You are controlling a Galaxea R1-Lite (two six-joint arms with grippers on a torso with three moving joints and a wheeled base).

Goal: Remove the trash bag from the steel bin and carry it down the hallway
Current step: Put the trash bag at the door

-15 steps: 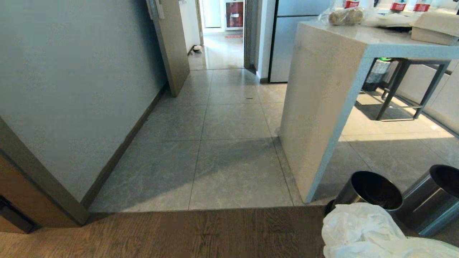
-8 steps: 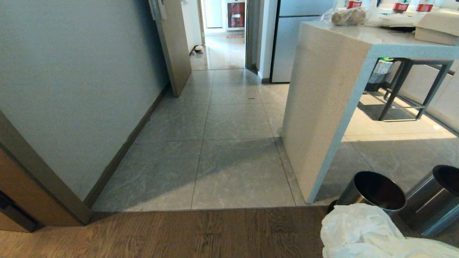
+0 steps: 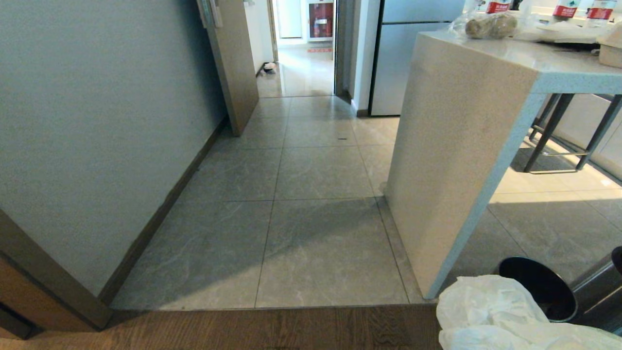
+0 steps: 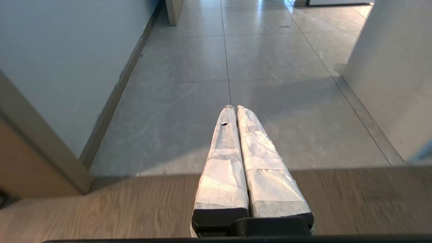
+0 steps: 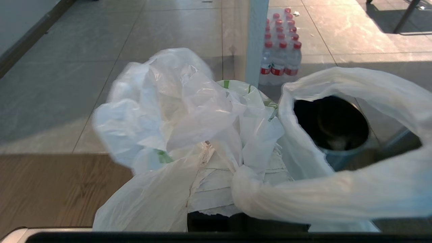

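The trash bag [image 3: 486, 316], crinkled milky white plastic, hangs at the lower right corner of the head view, outside the steel bin [image 3: 539, 289], whose dark mouth stands open just behind it. In the right wrist view the bag [image 5: 175, 108] bunches over my right gripper [image 5: 233, 165]. Its taped fingers [image 5: 212, 192] are shut on the bag's knotted neck, and green scraps show through the plastic. The steel bin [image 5: 337, 135] shows through the bag's loop. My left gripper [image 4: 234, 108] is shut and empty, held over the edge between wood floor and tiles. The hallway [image 3: 301, 73] lies ahead.
A pale stone counter [image 3: 461, 146] juts in on the right, with a second steel bin [image 3: 600, 287] beside it. A grey wall [image 3: 97, 121] and an open door [image 3: 233, 63] line the left. A pack of water bottles [image 5: 280, 50] stands behind the counter's end panel. A red-fronted cabinet [image 3: 320, 19] closes the passage.
The whole head view has shifted: the counter and bins slid toward the lower right as the camera moved. The bag keeps its place in the picture.
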